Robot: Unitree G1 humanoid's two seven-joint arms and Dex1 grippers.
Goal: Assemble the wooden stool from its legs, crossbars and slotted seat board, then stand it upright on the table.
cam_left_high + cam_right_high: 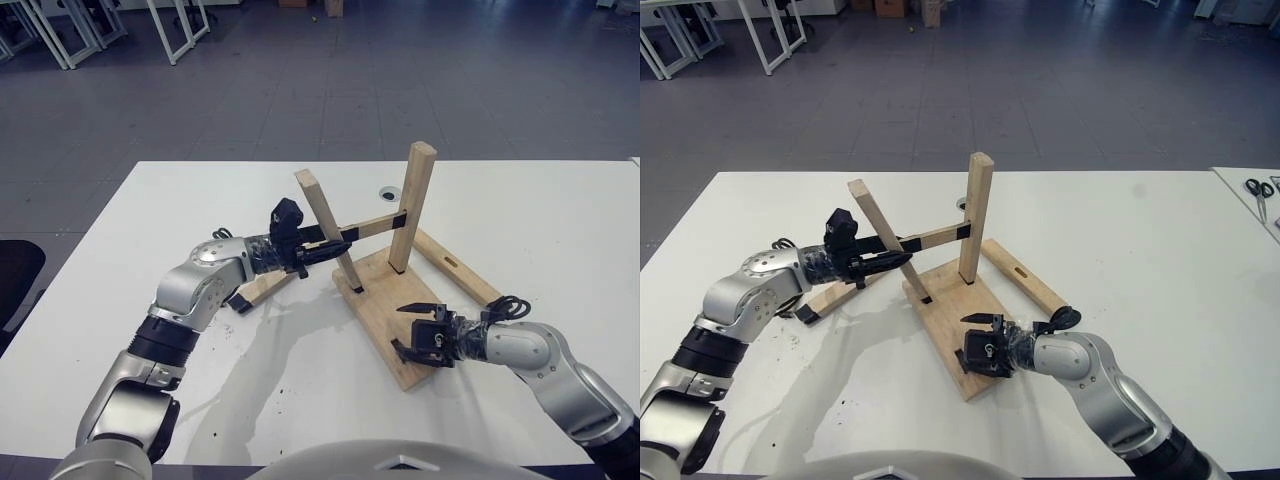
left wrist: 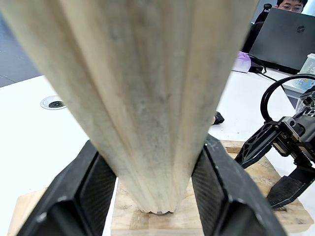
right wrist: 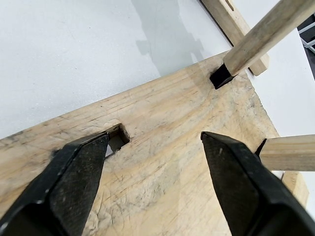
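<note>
- I see bright, even light from above; the white table [image 1: 540, 220] shows no hard glare.
- Soft grey shadows lie near-left of the seat board [image 1: 385, 310].
- The far floor [image 1: 300, 80] looks dimmer.

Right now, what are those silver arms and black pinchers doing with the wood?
It is a robot with two arms. Two pictures come from cameras on its head, two from its wrists. On the white table lies a seat board with two legs standing in it, an upright leg and a tilted leg, joined by a crossbar. The left fingers are shut on the tilted leg. The right fingers hang open over the board, beside an empty slot. Another wooden piece lies loose beside the board.
</note>
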